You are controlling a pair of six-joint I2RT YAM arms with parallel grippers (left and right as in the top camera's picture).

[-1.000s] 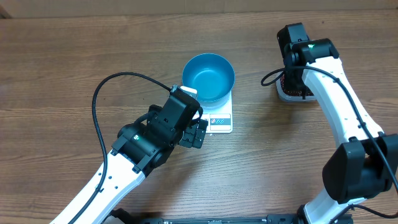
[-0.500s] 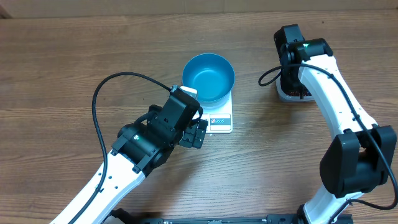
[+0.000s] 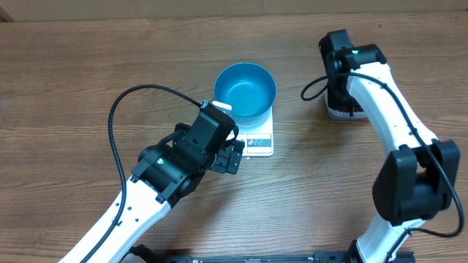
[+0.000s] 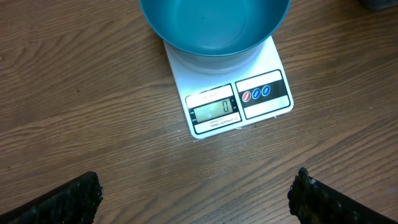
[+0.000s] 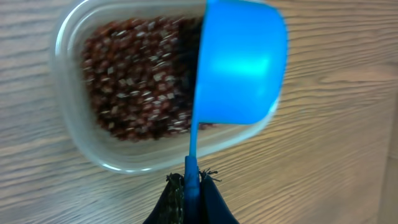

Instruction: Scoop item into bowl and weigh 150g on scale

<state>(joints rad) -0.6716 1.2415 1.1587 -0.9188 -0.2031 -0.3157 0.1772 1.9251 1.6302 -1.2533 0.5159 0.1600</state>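
The blue bowl [image 3: 245, 89] [image 4: 214, 25] stands empty on the white scale [image 3: 258, 141] [image 4: 239, 102], whose display shows 0. My left gripper [image 3: 232, 155] [image 4: 193, 200] hovers over the bare wood just in front of the scale, jaws wide open with nothing between them. At the back right, my right gripper [image 5: 191, 182] is shut on the thin handle of a small blue scoop [image 5: 239, 62]. The scoop is turned on edge over the right side of a clear tub [image 5: 74, 134] [image 3: 341, 112] of red-brown beans [image 5: 134, 87]. Its inside is hidden.
The left arm's black cable [image 3: 121, 109] loops over the table to the left of the bowl. The right arm [image 3: 387, 102] reaches along the right side and covers most of the tub from above. The table's back edge [image 3: 219, 13] lies just beyond the bowl.
The right arm's wrist has drifted slightly left over the tub with the scoop. The left arm, bowl and scale have not moved.
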